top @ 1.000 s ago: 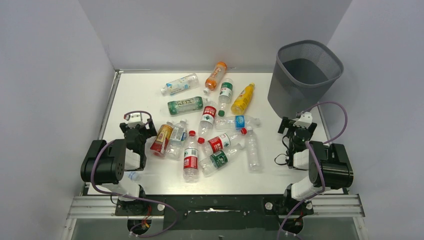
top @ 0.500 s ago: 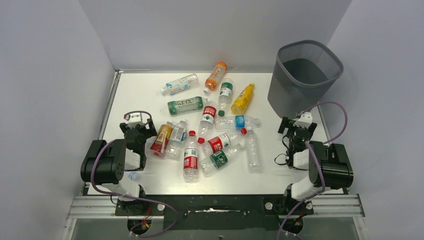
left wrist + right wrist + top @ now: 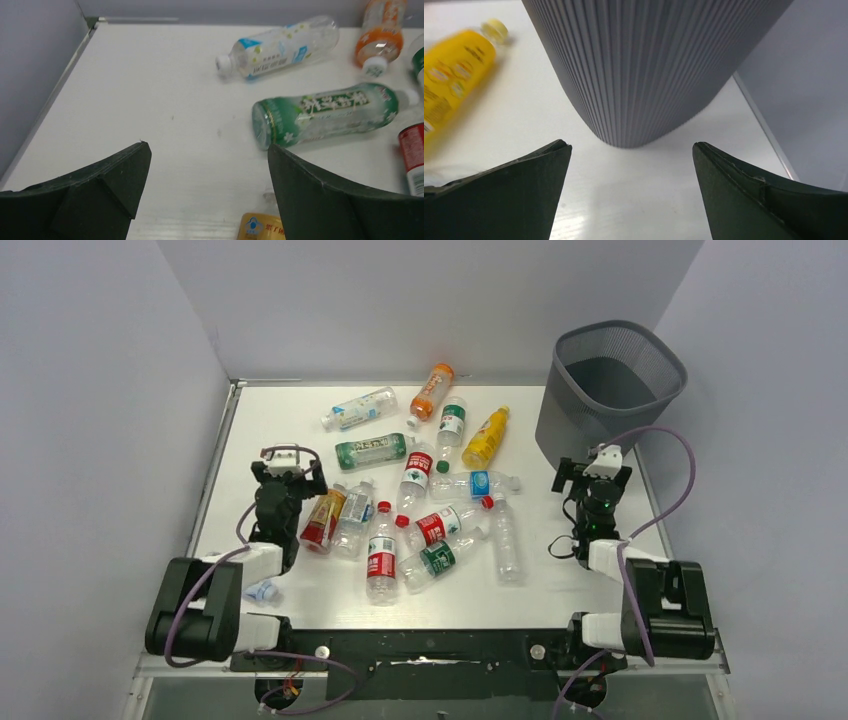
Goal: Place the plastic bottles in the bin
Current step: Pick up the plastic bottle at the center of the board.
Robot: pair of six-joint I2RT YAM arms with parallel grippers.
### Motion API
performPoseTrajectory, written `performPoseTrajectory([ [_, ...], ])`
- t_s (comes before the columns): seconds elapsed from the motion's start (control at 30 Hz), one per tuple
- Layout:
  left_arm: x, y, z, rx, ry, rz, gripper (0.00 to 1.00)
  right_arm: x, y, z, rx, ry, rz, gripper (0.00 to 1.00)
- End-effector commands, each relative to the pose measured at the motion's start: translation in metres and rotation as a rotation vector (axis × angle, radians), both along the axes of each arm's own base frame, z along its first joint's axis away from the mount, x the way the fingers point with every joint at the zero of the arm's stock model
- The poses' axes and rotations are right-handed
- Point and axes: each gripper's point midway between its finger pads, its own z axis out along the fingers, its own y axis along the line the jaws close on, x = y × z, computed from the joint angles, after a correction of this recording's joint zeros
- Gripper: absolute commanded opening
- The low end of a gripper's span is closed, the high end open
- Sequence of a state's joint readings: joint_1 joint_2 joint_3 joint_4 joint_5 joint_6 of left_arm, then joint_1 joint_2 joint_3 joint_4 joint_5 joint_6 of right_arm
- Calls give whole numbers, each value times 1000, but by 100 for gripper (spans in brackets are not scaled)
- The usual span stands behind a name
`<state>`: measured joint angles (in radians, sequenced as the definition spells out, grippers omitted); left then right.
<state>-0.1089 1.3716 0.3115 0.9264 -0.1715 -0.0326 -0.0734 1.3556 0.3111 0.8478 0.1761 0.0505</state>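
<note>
Several plastic bottles lie scattered on the white table [image 3: 270, 430], among them an orange one [image 3: 432, 391], a yellow one [image 3: 485, 437] and a green one [image 3: 371, 451]. The dark grey mesh bin [image 3: 610, 390] stands at the far right. My left gripper [image 3: 288, 475] is open and empty beside a red-and-yellow-labelled bottle [image 3: 324, 517]. In the left wrist view the gripper [image 3: 208, 146] has the green bottle [image 3: 330, 112] ahead to its right. My right gripper [image 3: 592, 472] is open and empty just in front of the bin. It faces the bin's wall [image 3: 654, 65] in the right wrist view [image 3: 631, 145].
Grey walls enclose the table on the left, back and right. A small clear bottle [image 3: 262, 591] lies by the left arm's base. A blue-labelled clear bottle [image 3: 280, 47] and the orange bottle [image 3: 380, 35] lie far ahead of the left gripper. The yellow bottle [image 3: 454, 65] lies left of the bin.
Both arms have stretched forward. The left gripper moved away from the base towards the bottles; the right gripper moved closer to the bin. No bottle has moved.
</note>
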Motion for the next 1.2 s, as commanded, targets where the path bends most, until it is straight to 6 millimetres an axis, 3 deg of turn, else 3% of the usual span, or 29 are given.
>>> performPoseTrajectory([
  [0.0,10,-18,56,-56,-112,-64,88,7,2,54,49,-69,-38,98],
  [0.27,-2,-59,90,-102,-149,-165,88,1,18,116,163,-25,-25,98],
  [0.37,1,-77,120,-162,-170,-233,88,0,28,137,213,22,4,98],
  [0.4,4,-83,140,-188,-194,-255,88,-2,32,138,233,59,16,98],
  [0.57,10,-101,206,-391,-217,-306,88,-16,73,165,305,126,202,98],
  [0.67,12,-111,222,-517,-170,-308,88,-32,99,185,357,64,353,98],
  [0.77,18,-117,220,-510,-95,-301,88,-46,116,186,427,113,415,98],
  [0.93,12,-151,205,-586,127,-332,88,-72,131,156,495,286,456,98],
  [1.07,-10,-187,185,-573,199,-516,88,-93,137,138,584,302,439,98],
  [1.17,-29,-195,176,-631,154,-563,88,-106,144,125,636,304,463,98],
])
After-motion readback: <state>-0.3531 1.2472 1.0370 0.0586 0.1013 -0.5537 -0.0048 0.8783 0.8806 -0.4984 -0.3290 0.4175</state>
